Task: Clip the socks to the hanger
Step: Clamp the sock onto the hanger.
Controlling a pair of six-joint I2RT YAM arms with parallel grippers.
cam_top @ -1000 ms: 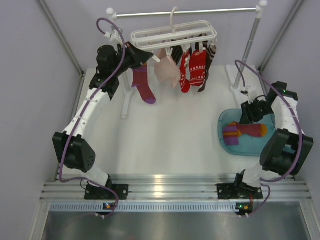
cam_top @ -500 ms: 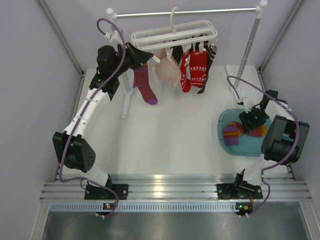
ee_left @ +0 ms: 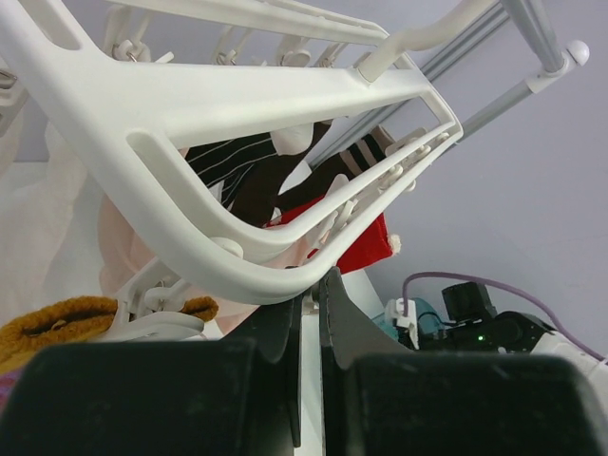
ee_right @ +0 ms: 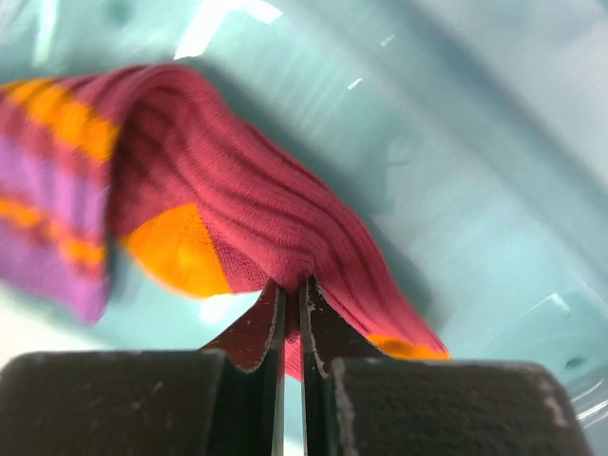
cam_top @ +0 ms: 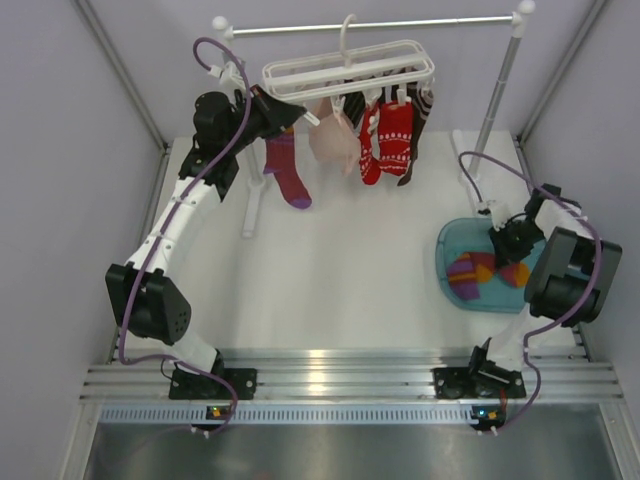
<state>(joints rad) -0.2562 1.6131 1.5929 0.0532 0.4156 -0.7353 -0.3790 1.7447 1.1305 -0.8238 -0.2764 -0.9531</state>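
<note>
The white slatted hanger [cam_top: 348, 68] hangs by its hook from the silver rail. Clipped under it are a purple sock [cam_top: 288, 170], a pale sock [cam_top: 332, 140], red patterned socks [cam_top: 392, 140] and a dark striped sock [cam_top: 420, 110]. My left gripper [cam_top: 293, 112] is shut on the hanger's left end; in the left wrist view the frame [ee_left: 237, 104] sits right at my left gripper's [ee_left: 311, 285] tips. My right gripper [cam_top: 503, 252] is shut on a magenta sock with orange and purple stripes [cam_top: 470, 272], pinching a fold of it [ee_right: 247, 190] in the teal tray [cam_top: 443, 262].
The silver rail [cam_top: 400, 22] stands on white posts, the right one [cam_top: 497, 100] just behind the tray. Grey walls close in both sides. A metal ledge [cam_top: 320, 370] runs along the near table edge.
My right gripper came down onto the magenta sock in the tray and closed on it; the sock went from lying stretched out to bunched up. The left arm and hanger barely moved.
</note>
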